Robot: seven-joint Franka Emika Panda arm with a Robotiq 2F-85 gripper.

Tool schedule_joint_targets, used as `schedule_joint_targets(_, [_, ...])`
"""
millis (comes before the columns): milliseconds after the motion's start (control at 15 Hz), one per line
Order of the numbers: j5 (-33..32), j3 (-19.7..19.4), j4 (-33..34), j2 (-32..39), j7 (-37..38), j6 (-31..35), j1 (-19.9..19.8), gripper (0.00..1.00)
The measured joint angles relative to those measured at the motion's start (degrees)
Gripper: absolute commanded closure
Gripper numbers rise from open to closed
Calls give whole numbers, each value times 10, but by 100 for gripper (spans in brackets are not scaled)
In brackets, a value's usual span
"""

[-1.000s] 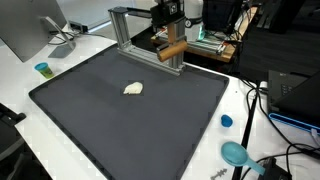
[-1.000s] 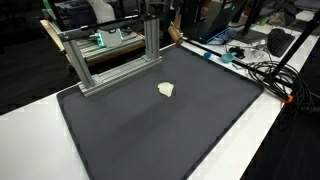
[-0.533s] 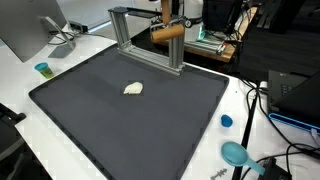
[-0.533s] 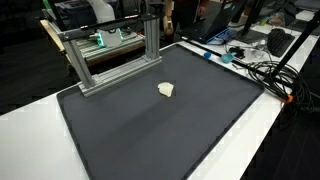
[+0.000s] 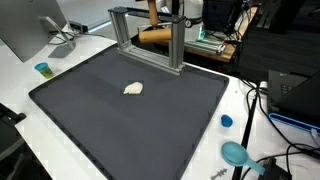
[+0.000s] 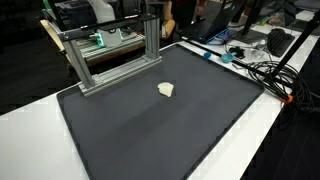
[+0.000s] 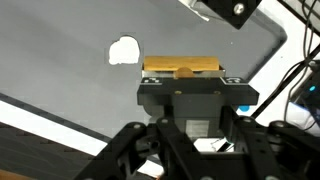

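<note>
i've got the gripper (image 7: pixel 182 74) pinched on the handle of a wooden roller (image 5: pixel 152 33), so it hangs level, up by the metal frame (image 5: pixel 135 11) at the far edge of the dark mat (image 5: pixel 120 125). a white crumpled piece (image 5: pixel 133 88) lies mid-mat, well apart. i can't read any label or writing.

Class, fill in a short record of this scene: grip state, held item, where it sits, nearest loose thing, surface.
grip state: gripper shut on the wooden roller
held item: wooden roller, lying level, off the surface
where: seen through the opening of the metal frame in an exterior view
loose thing: white lump, apart from the gripper
surface: dark mat, with the lump on it
</note>
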Motion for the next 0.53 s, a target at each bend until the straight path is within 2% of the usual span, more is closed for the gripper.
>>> schedule_joint_targets(267, [-38,-10,-46,-29,97,14,-27,78])
schedule_joint_targets(533, [-83,-2,-95,-47,221,41,-44,78])
